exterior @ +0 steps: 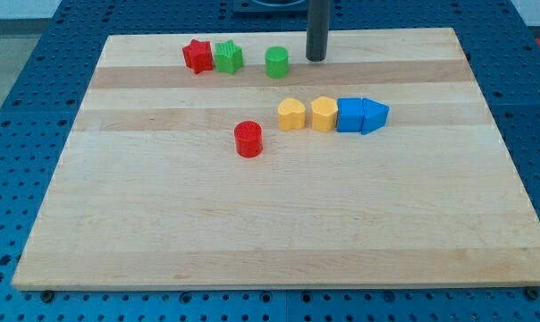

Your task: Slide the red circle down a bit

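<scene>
The red circle [248, 139] is a short red cylinder standing on the wooden board [279, 233], a little left of the board's middle. My tip [316, 58] rests near the board's top edge, well above and to the right of the red circle and apart from it. The tip is just right of the green circle [276, 62] and touches no block.
A red star [198, 55] and a green star [227, 57] sit side by side at the top left. A row to the right of the red circle holds two yellow blocks [291, 114] [324, 114], a blue cube [350, 115] and a blue triangle [375, 114].
</scene>
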Robot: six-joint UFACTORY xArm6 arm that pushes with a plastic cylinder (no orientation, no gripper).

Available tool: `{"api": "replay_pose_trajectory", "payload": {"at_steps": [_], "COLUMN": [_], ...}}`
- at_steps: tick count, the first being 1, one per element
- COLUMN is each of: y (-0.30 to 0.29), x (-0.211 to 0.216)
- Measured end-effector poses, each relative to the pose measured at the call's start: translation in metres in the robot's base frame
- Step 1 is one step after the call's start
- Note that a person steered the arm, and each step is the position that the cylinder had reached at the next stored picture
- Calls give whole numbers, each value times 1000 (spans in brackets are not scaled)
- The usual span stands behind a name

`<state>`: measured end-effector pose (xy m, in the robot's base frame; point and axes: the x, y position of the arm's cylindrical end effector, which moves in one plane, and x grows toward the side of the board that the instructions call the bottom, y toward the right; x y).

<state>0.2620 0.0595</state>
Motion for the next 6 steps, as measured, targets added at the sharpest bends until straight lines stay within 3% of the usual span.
{"api": "replay_pose_trajectory", "payload": {"at_steps": [1, 6], "y": [0, -52], "x": [20, 21]}}
